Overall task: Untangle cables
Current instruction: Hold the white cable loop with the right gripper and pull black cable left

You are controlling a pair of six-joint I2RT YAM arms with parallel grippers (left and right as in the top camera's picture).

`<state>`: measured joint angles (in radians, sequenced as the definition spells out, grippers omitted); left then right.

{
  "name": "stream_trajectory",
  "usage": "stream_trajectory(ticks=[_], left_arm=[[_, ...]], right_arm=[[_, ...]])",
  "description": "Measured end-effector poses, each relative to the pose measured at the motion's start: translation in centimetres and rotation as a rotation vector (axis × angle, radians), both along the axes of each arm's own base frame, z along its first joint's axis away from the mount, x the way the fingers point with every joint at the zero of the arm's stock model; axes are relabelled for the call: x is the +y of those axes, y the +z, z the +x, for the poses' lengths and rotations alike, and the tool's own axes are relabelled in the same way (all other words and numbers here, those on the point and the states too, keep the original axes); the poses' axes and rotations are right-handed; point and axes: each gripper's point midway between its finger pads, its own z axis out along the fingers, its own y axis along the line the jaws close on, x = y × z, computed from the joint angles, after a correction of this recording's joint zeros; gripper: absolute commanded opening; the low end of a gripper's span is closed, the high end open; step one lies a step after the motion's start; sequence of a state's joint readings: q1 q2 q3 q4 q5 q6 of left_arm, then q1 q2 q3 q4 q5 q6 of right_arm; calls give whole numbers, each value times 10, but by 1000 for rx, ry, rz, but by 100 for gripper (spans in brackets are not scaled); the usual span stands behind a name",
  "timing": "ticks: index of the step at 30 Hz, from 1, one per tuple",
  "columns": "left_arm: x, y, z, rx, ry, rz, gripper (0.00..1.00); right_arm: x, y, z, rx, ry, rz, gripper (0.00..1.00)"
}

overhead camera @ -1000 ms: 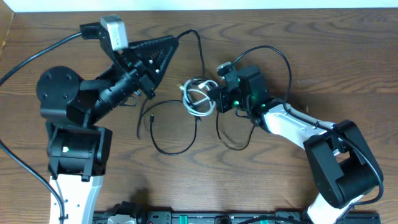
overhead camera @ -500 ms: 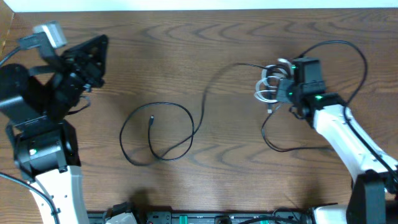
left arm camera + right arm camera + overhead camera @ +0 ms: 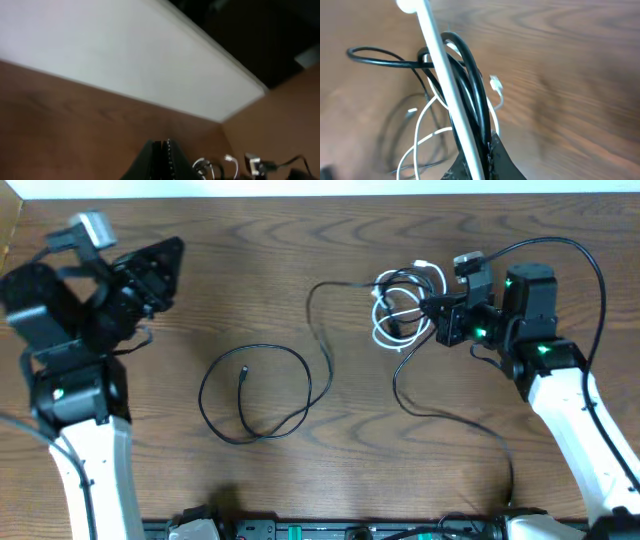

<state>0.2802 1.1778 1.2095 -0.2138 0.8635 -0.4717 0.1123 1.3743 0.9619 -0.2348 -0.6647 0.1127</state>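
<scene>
A thin black cable [image 3: 270, 385] lies looped on the table's middle left and runs up right into a tangle with the white cable [image 3: 398, 302]. My right gripper [image 3: 432, 318] is shut on that tangle and holds it above the table. In the right wrist view the white cable [image 3: 442, 85] and black cable [image 3: 472, 95] loops are pinched together between the jaws [image 3: 487, 150]. My left gripper [image 3: 160, 265] is shut and empty, raised at the far left; its closed jaws [image 3: 162, 155] show in the left wrist view.
The thicker black arm cable [image 3: 570, 255] arcs over my right arm. The held black cable's other end trails across the table below the right gripper. The table's white far edge [image 3: 320, 188] runs along the top.
My right gripper has moved right with the white and black tangle, pulling the black cable. The left arm has shifted clearly to the left.
</scene>
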Motion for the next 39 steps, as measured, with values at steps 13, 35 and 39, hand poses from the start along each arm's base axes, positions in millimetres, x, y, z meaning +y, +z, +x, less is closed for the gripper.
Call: stream_trajectory(ticks=[13,35,39], left_arm=[[-143,-87,-11,229,-467,48,52],[-269,-148,-7,316,-499,126,60],[-255,-150,15,347,-313,106,61]], right_arm=[[-3,-13,-14,76,-2,-31,1],[0,-14,-14,76,0,-45,1],[1,-15,-15,79,2,-45,1]])
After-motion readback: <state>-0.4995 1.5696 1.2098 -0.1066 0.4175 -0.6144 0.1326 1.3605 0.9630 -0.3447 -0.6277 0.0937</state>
